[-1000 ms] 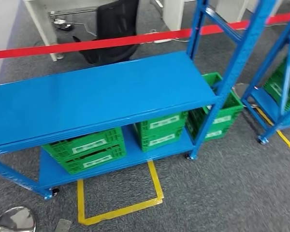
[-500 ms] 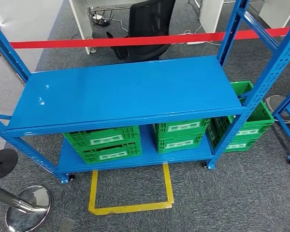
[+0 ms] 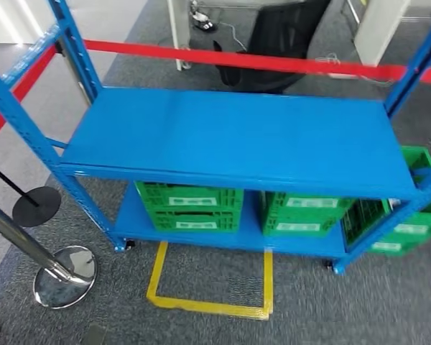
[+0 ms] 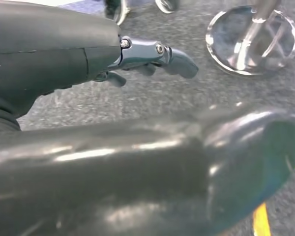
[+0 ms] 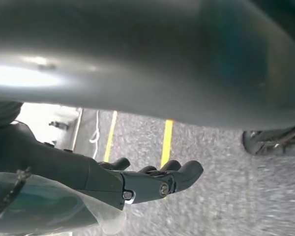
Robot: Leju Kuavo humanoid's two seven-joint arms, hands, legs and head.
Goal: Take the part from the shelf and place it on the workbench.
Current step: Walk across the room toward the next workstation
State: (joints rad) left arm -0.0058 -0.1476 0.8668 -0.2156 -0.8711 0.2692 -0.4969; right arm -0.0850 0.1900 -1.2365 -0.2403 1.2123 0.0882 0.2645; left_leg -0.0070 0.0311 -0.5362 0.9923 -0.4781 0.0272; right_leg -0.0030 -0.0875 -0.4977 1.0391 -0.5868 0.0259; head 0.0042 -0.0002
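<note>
Swinging left, the camera brought the blue steel shelf [image 3: 241,140] nearer, both robot hands [image 4: 153,54] [image 5: 153,184] hung released, and no part showed to judge.

the shelf [image 3: 241,140] is bright blue. the crates [image 3: 190,206] on its low board are green with white labels. the tape line [image 3: 213,307] on the grey speckled carpet [image 3: 311,309] is yellow. the barrier belt [image 3: 246,61] is red.
</note>
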